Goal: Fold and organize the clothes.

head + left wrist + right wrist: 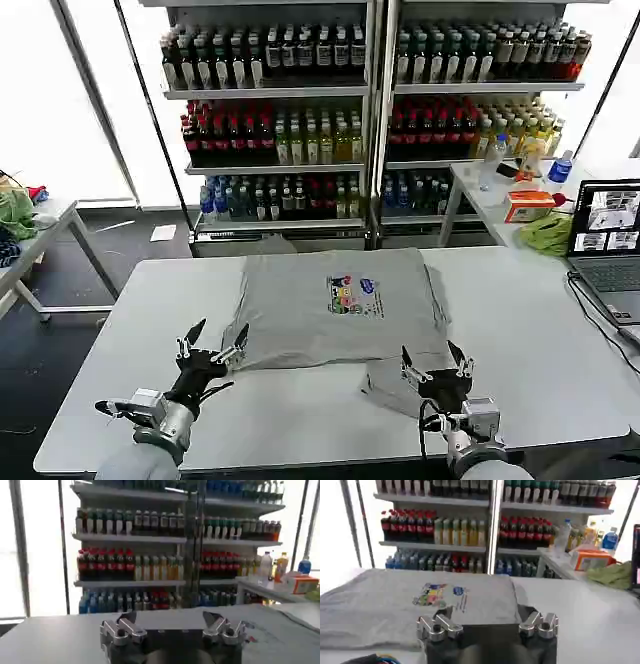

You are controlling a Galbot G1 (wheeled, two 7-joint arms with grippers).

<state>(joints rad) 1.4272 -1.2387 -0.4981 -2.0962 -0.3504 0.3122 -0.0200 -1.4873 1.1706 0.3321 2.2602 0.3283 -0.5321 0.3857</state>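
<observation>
Partly, the right gripper (434,362) covers the T-shirt (335,305) sleeve.

Grey table (130,300) under spread T-shirt (335,305)

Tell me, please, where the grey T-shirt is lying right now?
In the head view, the grey T-shirt lies spread at the table's centre, beyond both open end effectors, left and right.

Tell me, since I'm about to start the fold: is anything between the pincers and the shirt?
Nothing visible. The left pincer and right pincer stand open at the near edge of the shirt, with no object between.
</observation>
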